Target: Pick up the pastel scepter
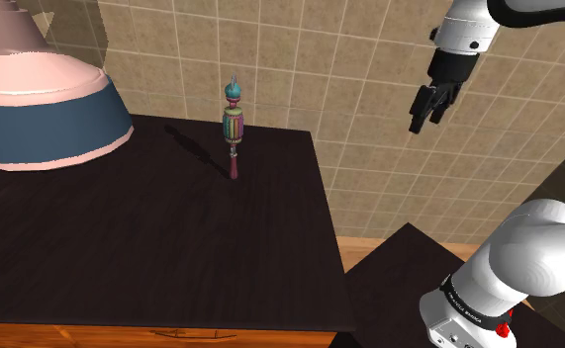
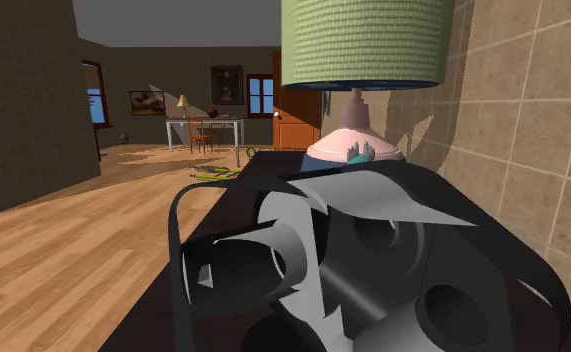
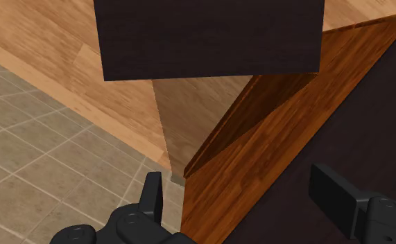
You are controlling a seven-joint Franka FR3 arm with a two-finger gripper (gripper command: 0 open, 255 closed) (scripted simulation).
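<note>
Lamp [image 1: 43, 109] with a pink base and a blue band is standing at the shoulder view's far left, on the dark table [image 1: 171, 257]. To its right the pastel scepter [image 1: 234, 129] is standing upright on the table top near the back edge, close to the tiled wall [image 1: 349, 59]. It has a teal head, a striped pastel middle and a dark red foot, and it is casting a shadow toward the lamp. Further right, past the table's edge, the gripper [image 1: 424, 123] is hanging in the air in front of the wall. It is well apart from the scepter and about level with its head, with its fingers pointing down and toward the view's left. At lower right the white arm [image 1: 527, 262] is rising from the stand [image 1: 399, 267].

Second exterior view: a wooden floor [image 2: 63, 230] is stretching away at left toward a far desk [image 2: 205, 125] with chairs. The arm's grey and dark housing [image 2: 373, 270] is looming in the foreground. Above it the scepter [image 2: 357, 152] is showing just its teal head in front of the lamp's pink base, under a green shade [image 2: 363, 40].

Wrist view: the jaws are standing wide apart, gripping nothing. The fingers [image 3: 152, 197] are framing the tiled wall, the wood floor and the table's brown side panel [image 3: 259, 138], with the stand's dark top lying beyond
</note>
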